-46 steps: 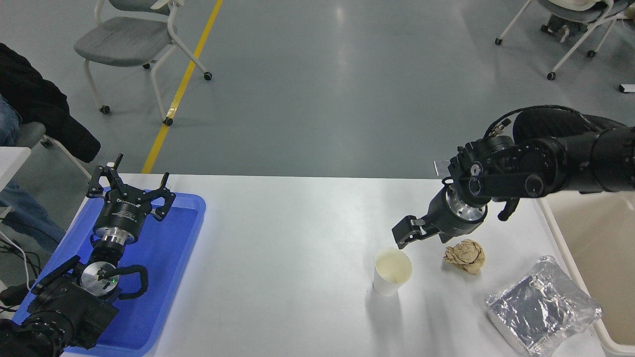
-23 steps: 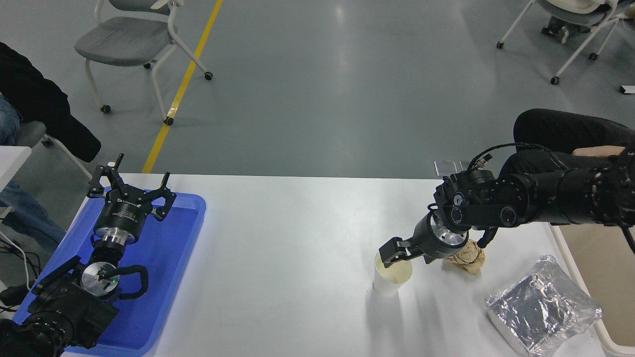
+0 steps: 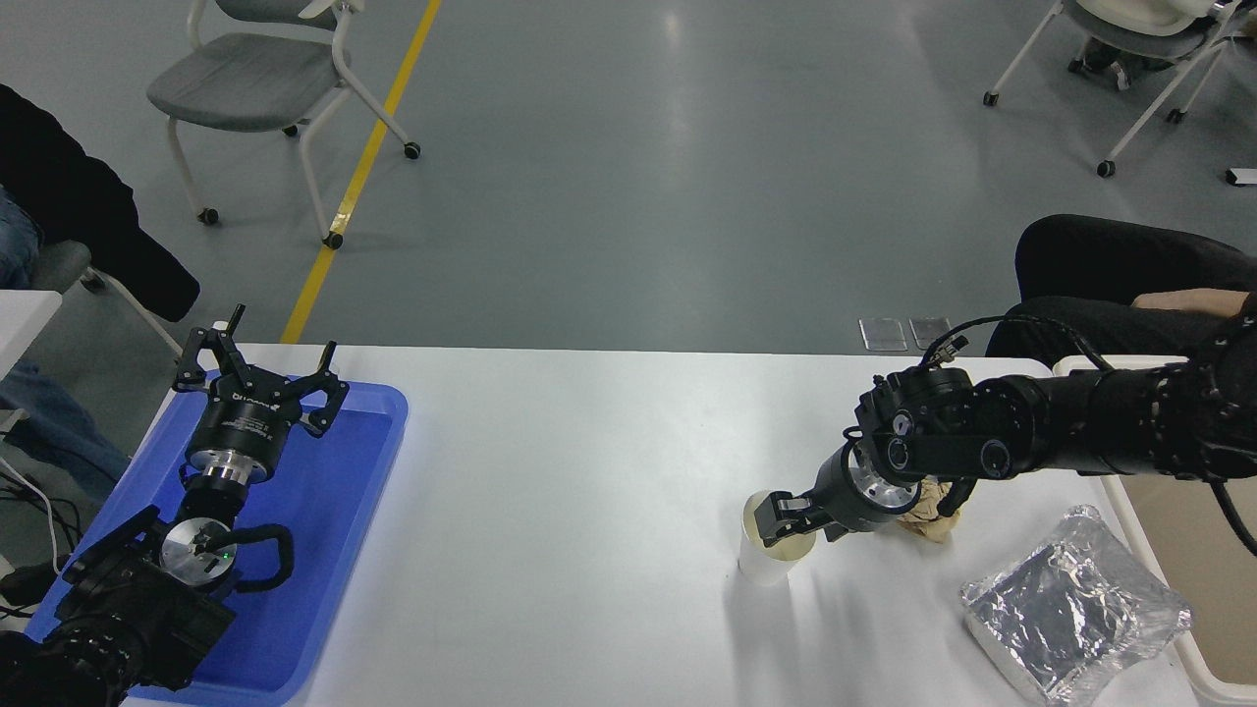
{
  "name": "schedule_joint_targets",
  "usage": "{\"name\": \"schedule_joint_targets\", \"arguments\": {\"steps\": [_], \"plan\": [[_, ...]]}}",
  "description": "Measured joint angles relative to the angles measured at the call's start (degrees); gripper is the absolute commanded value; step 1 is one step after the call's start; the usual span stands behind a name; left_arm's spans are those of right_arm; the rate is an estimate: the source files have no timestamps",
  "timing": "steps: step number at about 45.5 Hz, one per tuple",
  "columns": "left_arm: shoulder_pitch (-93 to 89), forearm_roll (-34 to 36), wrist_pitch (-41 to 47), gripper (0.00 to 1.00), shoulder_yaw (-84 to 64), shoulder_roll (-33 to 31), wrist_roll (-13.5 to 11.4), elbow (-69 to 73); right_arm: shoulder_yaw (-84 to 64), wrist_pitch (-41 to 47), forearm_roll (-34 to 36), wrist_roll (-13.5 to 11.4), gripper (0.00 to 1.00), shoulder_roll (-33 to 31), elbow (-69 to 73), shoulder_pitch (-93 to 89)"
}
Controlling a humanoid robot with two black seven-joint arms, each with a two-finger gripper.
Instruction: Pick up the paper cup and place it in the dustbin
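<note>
The paper cup [image 3: 769,552], white with a cream inside, stands upright on the white table [image 3: 589,511] right of centre. My right gripper [image 3: 789,517] reaches in from the right, tilted down to the left, with its tips at the cup's mouth; it is partly closed, one finger [image 3: 783,510] over the rim. The dustbin [image 3: 1178,525], large and cream-beige, sits at the table's right edge, partly hidden behind my right arm. My left gripper [image 3: 263,361] is parked open above the blue tray at the lower left.
A crumpled tan paper ball [image 3: 931,523] lies just right of the cup, partly under my right wrist. A silver foil bag [image 3: 1075,604] lies near the front right. The blue tray [image 3: 334,511] fills the left end. A person [image 3: 1120,265] sits at the far right.
My right arm has come down and to the left, from above the paper ball to the cup's mouth. The cup and the left arm have not moved.
</note>
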Motion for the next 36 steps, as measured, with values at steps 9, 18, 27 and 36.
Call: {"name": "schedule_joint_targets", "arguments": {"steps": [9,18,27,36], "plan": [[0.0,0.0,0.0,1.0,0.0,-0.03,0.0,0.02,0.07,-0.05,-0.06,0.01,0.0,0.03,-0.1,-0.08],[0.0,0.0,0.0,1.0,0.02,-0.05,0.0,0.02,-0.06,0.25,-0.1,0.07,0.0,-0.01,-0.14,0.27],[0.0,0.0,0.0,1.0,0.03,-0.05,0.0,0.02,-0.34,0.4,-0.09,0.09,0.0,-0.14,-0.05,1.17],[0.0,0.0,0.0,1.0,0.03,0.04,0.0,0.02,-2.52,1.24,0.62,0.09,0.0,-1.0,1.51,5.27]]}}
